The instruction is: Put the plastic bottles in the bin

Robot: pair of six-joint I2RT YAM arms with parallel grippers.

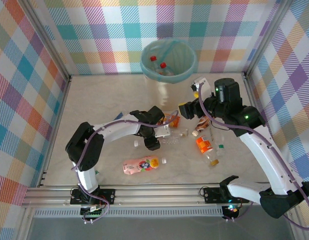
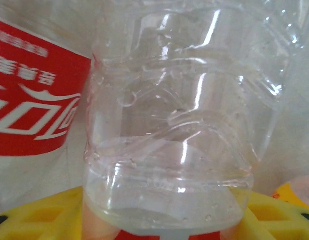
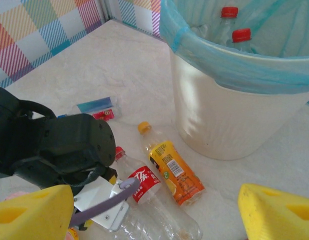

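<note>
Clear, thin plastic is what we are closing on: the left end effector (image 2: pixel 167 222) has its yellow pads (image 2: pixel 39 215) on either side of a clear bottle (image 2: pixel 169 135), low on its dented body. A red-labelled bottle (image 2: pixel 29 115) lies just beside it. The right end effector (image 3: pixel 149 212) hangs spread wide and empty over the same cluster, close to the left wrist (image 3: pixel 59 145).

We judge these bottles very light, with soft walls that buckle under pressure and a glossy skin that could squirt out of a hard squeeze. A moderate hold across the body, or nearer the stiffer shoulder and cap, should serve best. Round ones will likely roll if nudged.

Others lie mid-desk: an orange-labelled bottle (image 3: pixel 172 170) near the foot of the bin (image 3: pixel 229 120), and a pink bottle (image 1: pixel 141 165) toward the near rail (image 1: pixel 159 192). Two red-capped bottles (image 3: pixel 241 35) are already inside the bin, which stands at the far edge, close to the checked back wall (image 1: pixel 119 35).

The desk (image 1: pixel 104 100) is mostly bare to the left, so we see room there for a lift and carry. The tight spot is the right arm (image 1: pixel 259 145), standing between the cluster and the bin's right side. The teal liner rim (image 3: pixel 234 65) sits high and must be cleared.
</note>
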